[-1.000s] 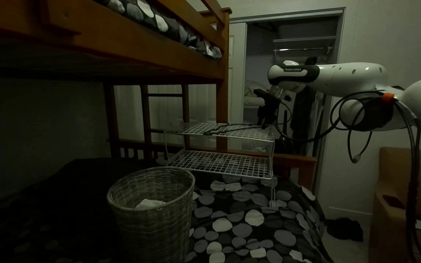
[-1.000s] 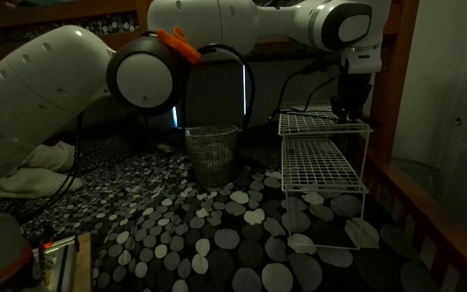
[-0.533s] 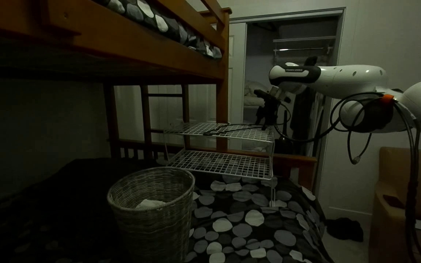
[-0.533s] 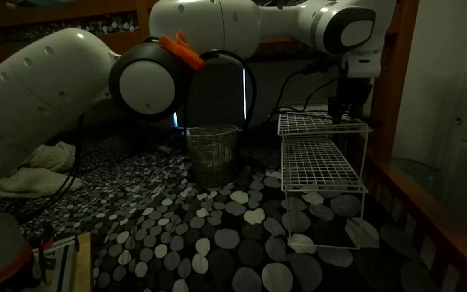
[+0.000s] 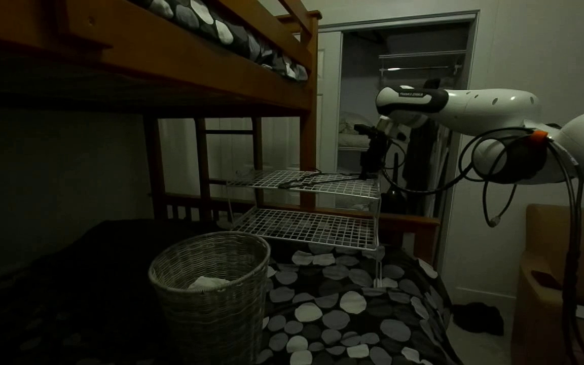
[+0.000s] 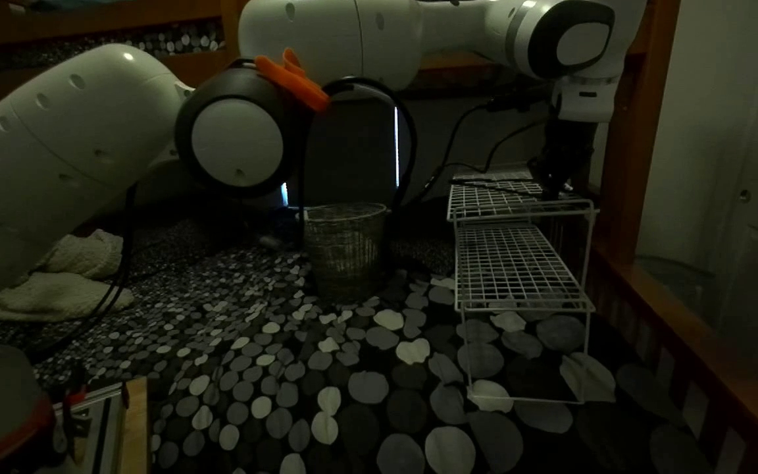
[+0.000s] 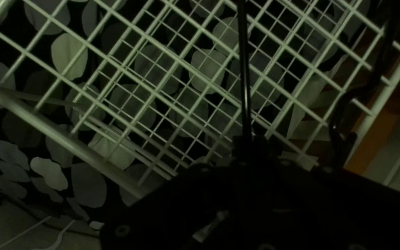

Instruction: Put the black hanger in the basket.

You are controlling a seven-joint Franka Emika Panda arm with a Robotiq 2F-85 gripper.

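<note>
Tool (image 5: 366, 174), one: narrow, gripping hanger (image 7: 244, 73), which points to 12 o'clock in wrist view, over rack (image 7: 52, 133).

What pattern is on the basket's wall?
A close wicker-like weave; the basket shows best in an exterior view.

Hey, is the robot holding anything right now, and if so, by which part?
Apparently the black hanger, by a straight bar of its frame: in the wrist view, that bar runs into the end effector, which looks shut on it.
</note>
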